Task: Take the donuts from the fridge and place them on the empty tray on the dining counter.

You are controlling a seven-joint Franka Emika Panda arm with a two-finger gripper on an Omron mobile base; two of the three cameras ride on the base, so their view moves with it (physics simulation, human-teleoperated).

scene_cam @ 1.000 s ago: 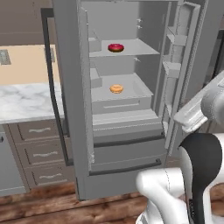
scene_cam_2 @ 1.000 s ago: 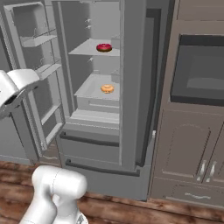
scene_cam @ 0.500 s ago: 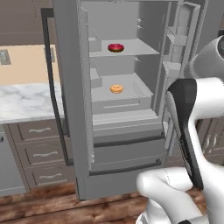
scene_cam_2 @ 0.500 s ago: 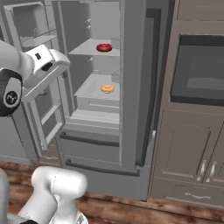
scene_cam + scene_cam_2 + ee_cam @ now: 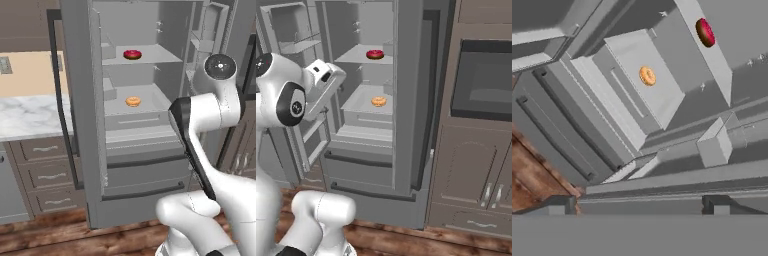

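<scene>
The pink-iced donut [image 5: 132, 54] lies flat on the upper shelf [image 5: 150, 57] of the open fridge [image 5: 80, 125], toward the front of that shelf. The orange-tan donut [image 5: 132, 101] lies on the lower shelf [image 5: 150, 105], directly beneath the pink one, with a bare stretch of pale shelf around it. Each shelf holds just its one donut; the two are well apart, one level between them.

Below the lower shelf the fridge has a shallow inner drawer [image 5: 368, 120] and then two wide outer drawers [image 5: 142, 175] with dark bar handles, all closed. The right-hand door is swung open, its door bins [image 5: 207, 30] bare as far as can be seen. The other door [image 5: 411, 100] is open too at the fridge's far side.

In the hand view the fridge interior appears rolled to a slant, with the orange-tan donut [image 5: 647, 76] and the pink-iced donut [image 5: 705, 32] both in sight on their shelves.

The gripper [image 5: 639, 205] hangs outside the fridge, in front of the open doors and well short of either donut; its two dark fingertips [image 5: 559, 204] stand spread wide apart with nothing between them.

Beside the fridge, away from the arm, a marble worktop [image 5: 25, 117] sits over brown drawers [image 5: 45, 170]; on the other side stands a built-in oven [image 5: 483, 82] in brown cabinetry.
</scene>
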